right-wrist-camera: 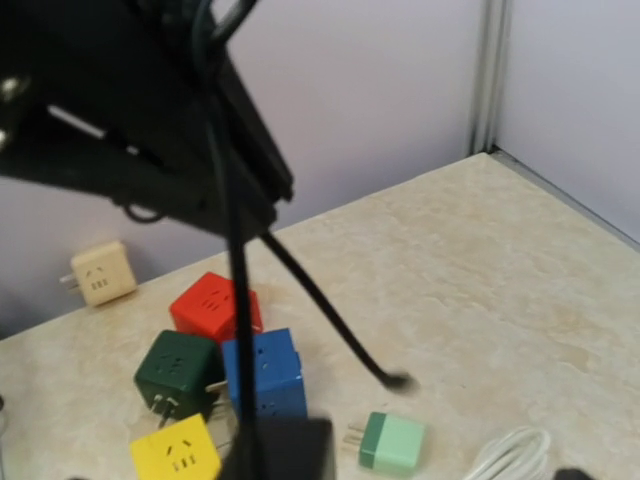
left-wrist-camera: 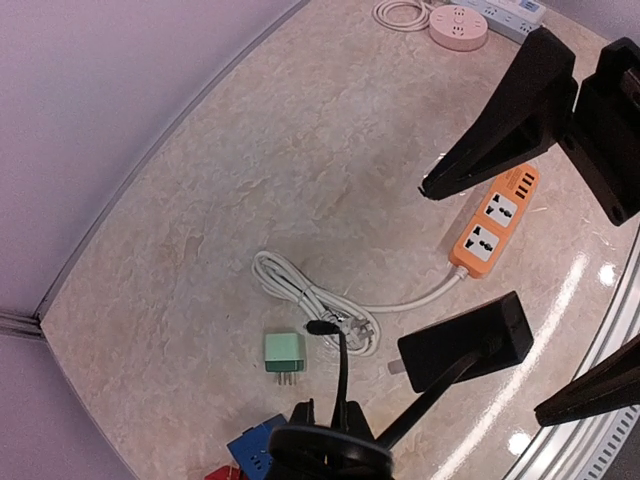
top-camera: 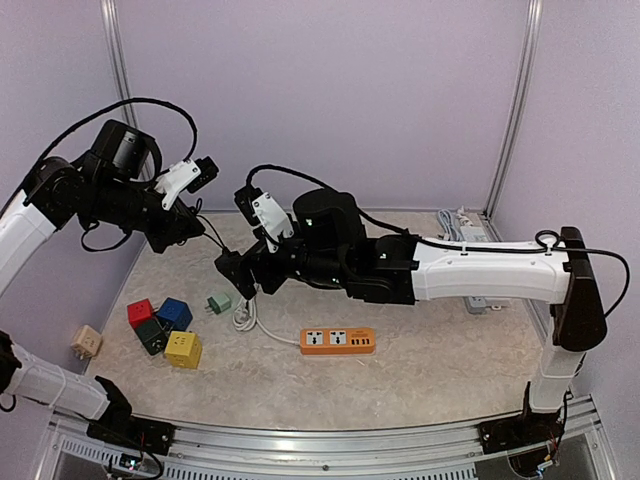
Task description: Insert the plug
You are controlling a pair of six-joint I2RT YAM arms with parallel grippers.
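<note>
Right pincer (top-camera: 232, 271) gapes wide (gripping nothing); left pincer (top-camera: 190, 225) closed.

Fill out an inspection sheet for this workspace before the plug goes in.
Surface: beige marbled tabletop, no spills seen.
Job's things: orange power strip lying flat, sockets empty; its white cord coiled alongside.
Clutter: green adapter; red cube, blue cube, dark green cube and yellow cube clustered; beige cube apart.
Grippers: left gripper shut; right gripper open, raised near the cord.
Cables: thin black cable dangling between the arms.
Surroundings: lilac walls; spare strips far right.
</note>
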